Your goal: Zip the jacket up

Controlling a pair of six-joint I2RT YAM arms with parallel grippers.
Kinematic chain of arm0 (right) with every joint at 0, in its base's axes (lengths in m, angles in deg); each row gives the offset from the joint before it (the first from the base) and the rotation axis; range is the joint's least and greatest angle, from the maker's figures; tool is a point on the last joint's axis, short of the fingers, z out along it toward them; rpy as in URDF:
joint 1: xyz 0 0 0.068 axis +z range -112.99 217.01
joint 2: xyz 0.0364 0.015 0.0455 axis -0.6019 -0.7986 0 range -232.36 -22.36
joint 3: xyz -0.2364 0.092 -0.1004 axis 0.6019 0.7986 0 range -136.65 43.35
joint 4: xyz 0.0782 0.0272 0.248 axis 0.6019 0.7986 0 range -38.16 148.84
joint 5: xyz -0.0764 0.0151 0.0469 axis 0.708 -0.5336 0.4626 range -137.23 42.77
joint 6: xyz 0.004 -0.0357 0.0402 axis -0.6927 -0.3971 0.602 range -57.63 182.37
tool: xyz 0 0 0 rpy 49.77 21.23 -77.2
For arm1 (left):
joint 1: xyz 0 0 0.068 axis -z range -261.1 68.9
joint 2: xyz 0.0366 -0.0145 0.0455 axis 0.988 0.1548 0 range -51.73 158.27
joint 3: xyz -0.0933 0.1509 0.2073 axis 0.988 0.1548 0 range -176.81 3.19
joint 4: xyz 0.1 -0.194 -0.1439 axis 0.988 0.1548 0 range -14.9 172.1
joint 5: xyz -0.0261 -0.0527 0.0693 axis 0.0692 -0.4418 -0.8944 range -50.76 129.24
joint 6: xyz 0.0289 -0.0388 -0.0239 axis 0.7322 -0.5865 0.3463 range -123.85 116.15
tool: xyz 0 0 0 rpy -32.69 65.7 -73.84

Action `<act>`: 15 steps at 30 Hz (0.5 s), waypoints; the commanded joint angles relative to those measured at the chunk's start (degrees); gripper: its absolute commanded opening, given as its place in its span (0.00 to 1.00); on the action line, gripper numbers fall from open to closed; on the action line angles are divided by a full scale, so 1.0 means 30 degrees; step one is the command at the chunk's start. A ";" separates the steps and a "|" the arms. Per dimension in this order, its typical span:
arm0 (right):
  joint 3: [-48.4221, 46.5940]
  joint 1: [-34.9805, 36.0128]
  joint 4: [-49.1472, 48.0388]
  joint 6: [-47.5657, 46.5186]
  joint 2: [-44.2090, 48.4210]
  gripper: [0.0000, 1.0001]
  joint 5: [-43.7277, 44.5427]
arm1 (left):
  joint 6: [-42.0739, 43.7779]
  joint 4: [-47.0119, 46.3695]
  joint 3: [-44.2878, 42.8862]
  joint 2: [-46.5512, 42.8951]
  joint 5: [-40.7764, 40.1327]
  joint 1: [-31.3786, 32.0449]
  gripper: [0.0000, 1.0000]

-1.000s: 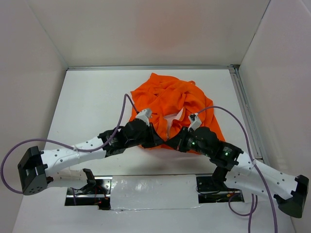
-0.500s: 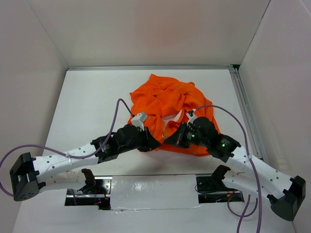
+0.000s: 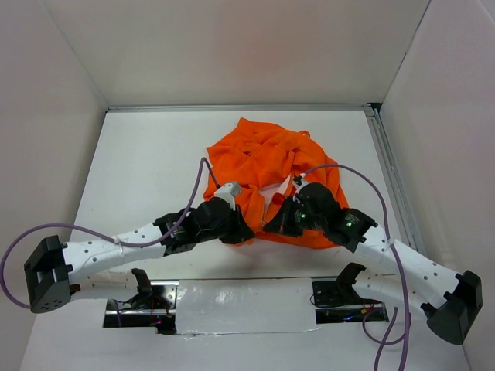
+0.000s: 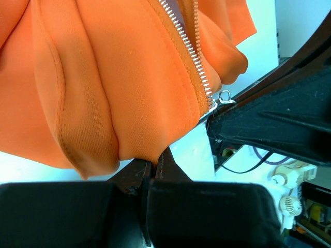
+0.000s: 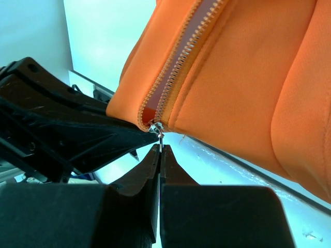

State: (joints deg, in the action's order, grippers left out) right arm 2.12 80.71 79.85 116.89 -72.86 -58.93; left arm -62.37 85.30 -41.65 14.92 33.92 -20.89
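The orange jacket lies crumpled in the middle of the white table, its silver zipper running down to the near hem. My left gripper is shut on the jacket's bottom hem, just left of the zipper's lower end. Facing it from the right, my right gripper is shut on the small metal zipper pull, which hangs from the slider at the bottom of the zipper. The two grippers almost touch at the hem. Above the slider the zipper teeth stand apart.
White walls box in the table on three sides, with a metal rail along the right. Both arm bases and a foil-taped plate sit at the near edge. Purple cables loop over the arms.
Both grips have held. The right wrist has shifted a little away from the near edge and leftwards, and the left arm has swung slightly; the jacket's near hem has drawn in a little.
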 commanded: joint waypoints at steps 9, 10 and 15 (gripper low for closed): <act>-0.2100 -0.1207 -0.2745 -0.1296 -0.0096 0.00 0.2874 | 0.0173 0.4188 0.3049 -0.0304 0.2473 0.0643 0.00; -0.2337 -0.1324 -0.2049 -0.1415 -0.0477 0.00 0.3195 | 0.0026 0.4131 0.3516 -0.0420 0.2738 0.0761 0.00; -0.2926 -0.2087 -0.0928 -0.1563 -0.2150 0.00 0.6298 | -0.0326 0.4189 0.4719 -0.1501 0.4991 0.1231 0.00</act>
State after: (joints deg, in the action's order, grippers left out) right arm -1.45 78.50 81.30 113.94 -79.57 -56.38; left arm -63.85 81.04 -32.12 11.95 38.84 -19.17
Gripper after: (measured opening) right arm 0.010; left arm 0.055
